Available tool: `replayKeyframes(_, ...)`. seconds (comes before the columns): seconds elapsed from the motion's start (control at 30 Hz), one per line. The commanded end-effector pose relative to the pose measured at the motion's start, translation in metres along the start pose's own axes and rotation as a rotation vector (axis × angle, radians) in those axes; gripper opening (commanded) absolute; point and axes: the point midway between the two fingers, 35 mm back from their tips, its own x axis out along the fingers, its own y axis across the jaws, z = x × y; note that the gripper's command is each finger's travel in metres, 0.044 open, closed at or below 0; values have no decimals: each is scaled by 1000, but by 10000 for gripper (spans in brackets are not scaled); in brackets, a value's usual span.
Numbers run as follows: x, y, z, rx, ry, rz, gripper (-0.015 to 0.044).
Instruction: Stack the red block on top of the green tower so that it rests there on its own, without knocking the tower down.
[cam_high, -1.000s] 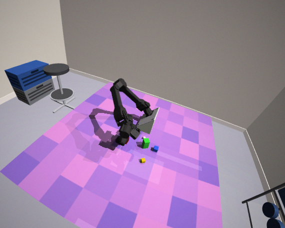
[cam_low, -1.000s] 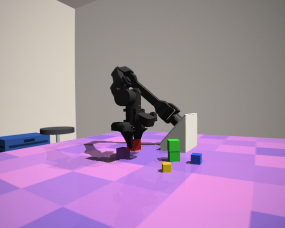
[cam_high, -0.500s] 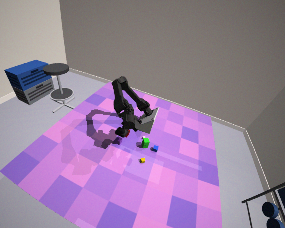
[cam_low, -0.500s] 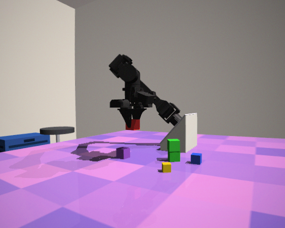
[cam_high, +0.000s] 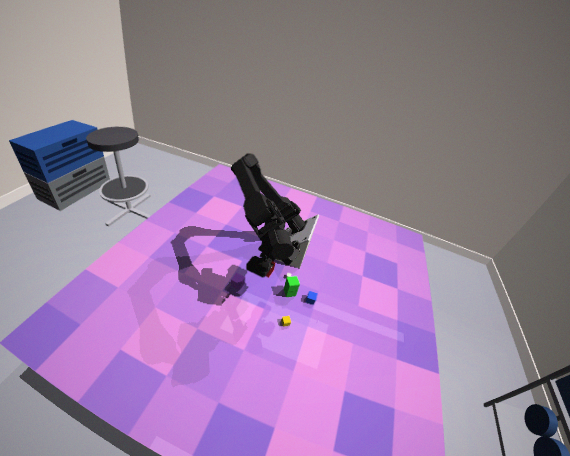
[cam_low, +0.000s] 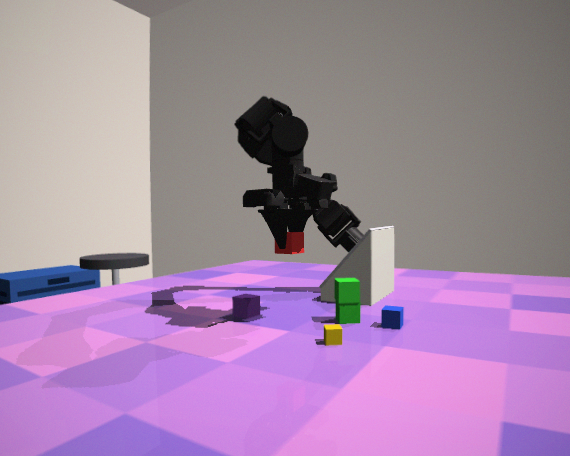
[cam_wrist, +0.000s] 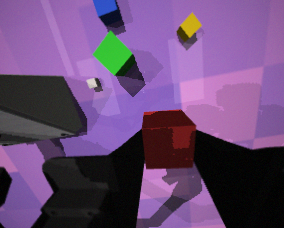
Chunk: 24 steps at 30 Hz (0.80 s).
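My gripper (cam_high: 263, 268) (cam_low: 289, 245) (cam_wrist: 163, 131) is shut on the red block (cam_high: 270, 270) (cam_low: 295, 243) (cam_wrist: 168, 138) and holds it in the air, well above the mat. The green tower (cam_high: 291, 286) (cam_low: 347, 300) (cam_wrist: 114, 53), two green blocks high, stands upright on the mat to the right of the gripper and lower than the red block. In the wrist view the tower's top lies up and to the left of the held block.
A blue block (cam_high: 311, 297) (cam_low: 392, 317) (cam_wrist: 107, 9) and a yellow block (cam_high: 285, 320) (cam_low: 333, 334) (cam_wrist: 190, 25) lie close to the tower. A purple block (cam_high: 237, 284) (cam_low: 246, 306) lies left of it. A small white cube (cam_high: 288, 275) (cam_wrist: 92, 83) sits by the tower. The arm's white wedge base (cam_low: 372, 267) stands behind.
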Motion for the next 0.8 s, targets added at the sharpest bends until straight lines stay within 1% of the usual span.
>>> replayKeyframes(0.0,5,14,25,-12,7,19,0)
replayKeyframes(0.33,8,51,85,-10,16,21,0)
replayKeyframes(0.47,8,53,87,-9,17,21,0)
replayKeyframes(0.77,23,56,88,-9,17,20,0)
